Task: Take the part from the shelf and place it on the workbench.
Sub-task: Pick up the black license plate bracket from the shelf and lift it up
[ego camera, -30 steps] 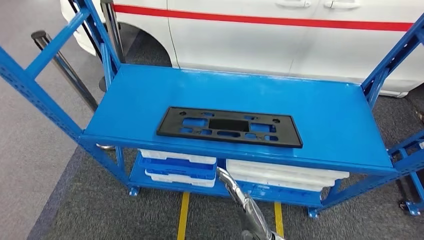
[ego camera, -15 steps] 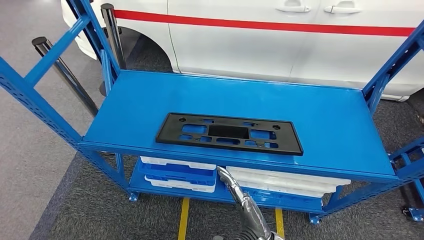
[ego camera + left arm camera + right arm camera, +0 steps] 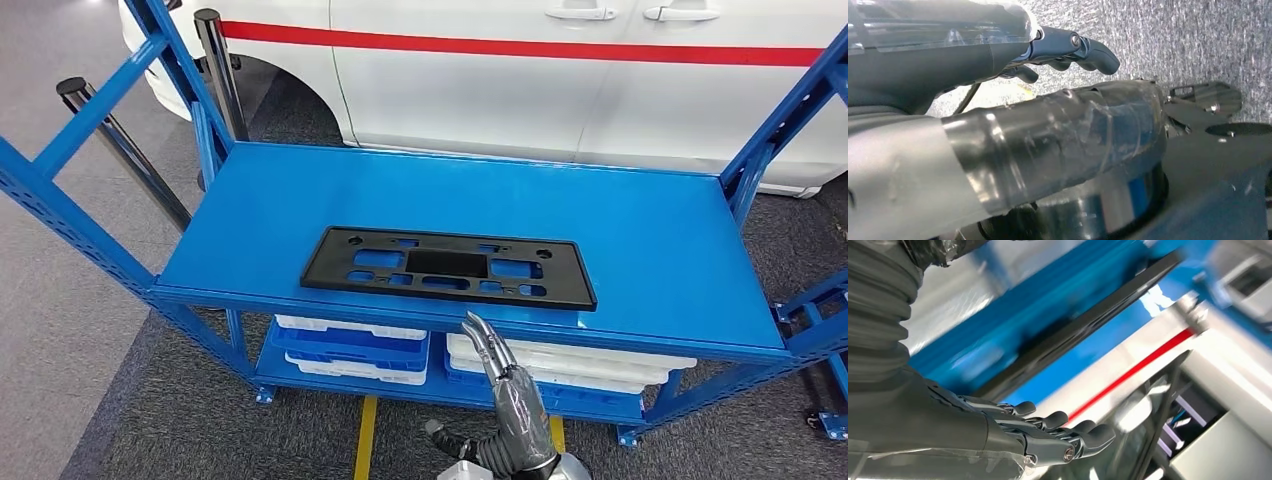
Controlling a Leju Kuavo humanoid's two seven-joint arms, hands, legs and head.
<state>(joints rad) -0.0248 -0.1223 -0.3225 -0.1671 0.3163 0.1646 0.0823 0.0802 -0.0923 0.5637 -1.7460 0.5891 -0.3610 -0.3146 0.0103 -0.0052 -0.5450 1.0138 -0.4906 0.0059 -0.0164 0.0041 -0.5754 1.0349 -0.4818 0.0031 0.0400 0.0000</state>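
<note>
Just below shelf (image 3: 640,250) front edge: hovering r. hand (image 3: 512,395), fingers apart, gripping nothing; black plastic panel (image 3: 447,267) lying untouched, pickup & workbench drop pending.

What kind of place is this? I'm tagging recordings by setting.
Probably a car plant or workshop: a blue steel shelf holding a black plastic part, stacked trays below, and a white car parked just behind.

right hand (image 3: 1013,432): empty, fingers extended | part (image 3: 1083,325): flat on shelf (image 3: 973,340)
</note>
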